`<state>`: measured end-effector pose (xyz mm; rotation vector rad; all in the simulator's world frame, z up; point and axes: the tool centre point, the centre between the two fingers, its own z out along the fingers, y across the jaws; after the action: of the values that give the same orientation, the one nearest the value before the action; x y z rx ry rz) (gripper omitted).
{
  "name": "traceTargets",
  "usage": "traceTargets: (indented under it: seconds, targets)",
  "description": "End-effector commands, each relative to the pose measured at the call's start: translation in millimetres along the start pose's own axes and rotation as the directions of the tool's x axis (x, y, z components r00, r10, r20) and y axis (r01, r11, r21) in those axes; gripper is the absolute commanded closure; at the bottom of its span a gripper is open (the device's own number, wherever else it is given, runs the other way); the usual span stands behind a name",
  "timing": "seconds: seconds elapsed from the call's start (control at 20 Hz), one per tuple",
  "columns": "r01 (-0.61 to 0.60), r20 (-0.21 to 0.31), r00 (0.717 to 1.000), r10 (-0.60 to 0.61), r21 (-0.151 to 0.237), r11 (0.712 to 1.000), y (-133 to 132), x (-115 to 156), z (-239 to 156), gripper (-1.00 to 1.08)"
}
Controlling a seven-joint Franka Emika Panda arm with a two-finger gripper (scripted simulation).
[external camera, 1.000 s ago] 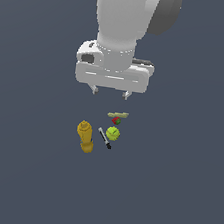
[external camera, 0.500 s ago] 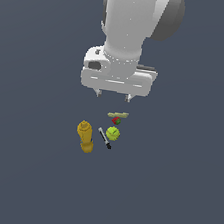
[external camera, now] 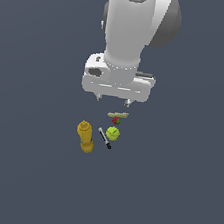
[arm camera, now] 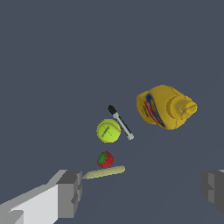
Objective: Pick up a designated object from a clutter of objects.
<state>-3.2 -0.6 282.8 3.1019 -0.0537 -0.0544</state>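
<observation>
The designated object, a small yellow-green ball with faint seam lines, lies on the dark floor in the clutter of objects. A grey-black pen-like stick lies right beside it, and beyond that stick a mustard-yellow bottle stands upright. A tiny red-and-green piece and a tan flat stick lie between the ball and my gripper. The gripper hangs open above the floor, behind the clutter, holding nothing.
The dark grey floor stretches flat around the clutter in every direction. The arm's white body rises behind the gripper.
The gripper has shifted toward the exterior view's right and a little lower, ending closer to the tan stick. The objects lie where they were.
</observation>
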Motion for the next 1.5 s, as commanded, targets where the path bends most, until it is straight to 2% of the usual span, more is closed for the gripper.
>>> traceTargets:
  seconds: [0.0, 0.4, 0.9, 1.45]
  targets:
    - [-0.02, -0.001, 1.0, 0.02, 0.003, 1.0, -1.9, 1.8, 11.5, -0.92]
    - [-0.126, -0.009, 0.992, 0.126, 0.018, 0.992, -11.4, 6.9, 69.8, -0.92]
    - [-0.285, -0.016, 0.958, 0.286, 0.04, 0.958, -22.9, 0.4, 152.6, -0.92]
    - [-0.359, -0.018, 0.933, 0.361, 0.049, 0.932, -27.1, -8.2, 189.8, -0.92]
